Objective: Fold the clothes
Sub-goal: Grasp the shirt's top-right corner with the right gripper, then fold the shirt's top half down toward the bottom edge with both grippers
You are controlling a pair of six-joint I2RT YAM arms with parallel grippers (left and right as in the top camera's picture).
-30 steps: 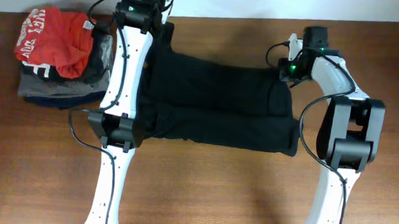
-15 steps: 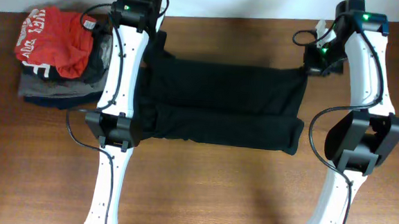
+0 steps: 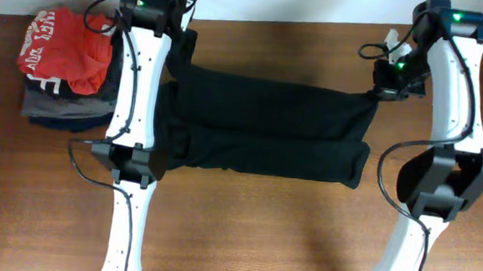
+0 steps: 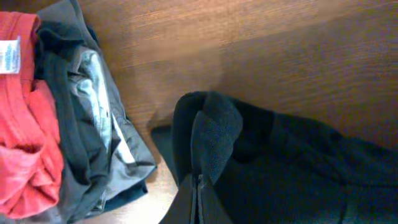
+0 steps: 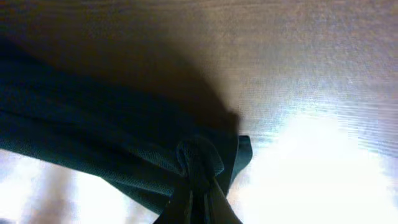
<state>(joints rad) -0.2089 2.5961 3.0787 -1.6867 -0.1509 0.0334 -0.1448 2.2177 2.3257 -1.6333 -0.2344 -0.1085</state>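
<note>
Clothes (image 3: pixel 267 129), one long black garment, lie across the middle of the table (image 3: pixel 261 229), the far layer pulled taut between both arms and a rolled band running along the near edge. Only the overhead view shows this full span. It also shows the pile at the far left corner: a red shirt (image 3: pixel 66 45) on top of grey folds (image 3: pixel 58 107), close to the garment's left end but not touching it.

The left wrist camera shows what the arm hides from above. The left gripper (image 4: pixel 198 190) is clamped tight on a thin bit of black fabric, with the pile just beside it and a white tag (image 4: pixel 9 56) on the red shirt.

The right wrist camera shows the right gripper (image 5: pixel 199 186) pinched on a bunched knot at the garment's corner, with the cloth fanning away to the left and a dark shadow on the wood behind it.

From above, the left arm (image 3: pixel 134 104) stretches straight from the near edge to the far edge, over the garment's left end. The right arm (image 3: pixel 454 90) rises along the right side, and its wrist bends back inward to the far right corner of the cloth.
</note>
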